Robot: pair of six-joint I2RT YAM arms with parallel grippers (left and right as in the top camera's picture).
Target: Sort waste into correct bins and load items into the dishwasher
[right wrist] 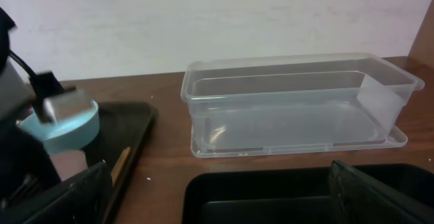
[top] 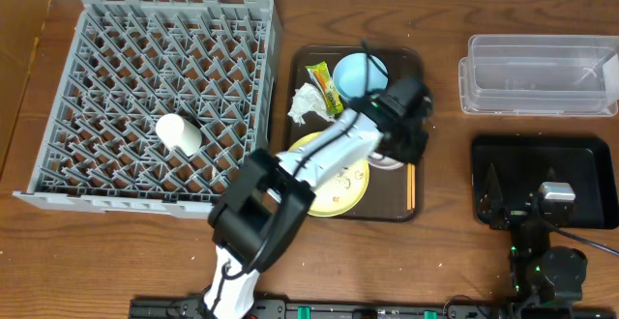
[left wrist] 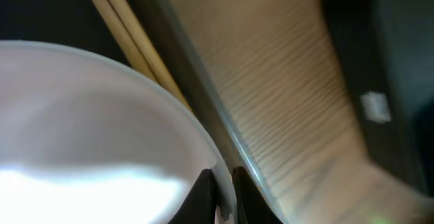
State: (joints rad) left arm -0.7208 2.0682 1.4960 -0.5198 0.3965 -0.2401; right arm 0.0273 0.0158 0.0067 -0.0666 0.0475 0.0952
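- Your left gripper [left wrist: 224, 183] is clenched on the thin rim of the pinkish-white bowl [left wrist: 88, 115]. The bowl sits on the brown tray [top: 302, 63], at about 5 o'clock from the light blue bowl [top: 360, 72]. The pinch is narrow and on one side only, so a quick lift could let the bowl swing or slip free.
- The chopsticks [left wrist: 129, 27] lie just beside the bowl, at its 3 o'clock seen from overhead. A tilting bowl could drag them or flick them off the tray.
- The yellow plate [top: 338, 184] lies close at the bowl's 8 o'clock. You cannot tell whether the bowl overlaps it; if it does, lifting could rock the plate.
- The grey dish rack [top: 97, 164] is toward 9 o'clock, so the route passes near the tissue [top: 308, 104] and snack wrapper [top: 324, 85]. Carry low and you sweep them along.
- The cream cup [top: 179, 133] already lies in the rack, so set down clear of it.
- Glare hides the bowl's inside. Any scraps there would spill into the rack if it tips.
- Your right gripper [right wrist: 217, 203] hangs spread wide and empty over the black tray [right wrist: 271, 197], with the clear tub [right wrist: 298, 102] at its 12 o'clock. It is well apart from the left arm.
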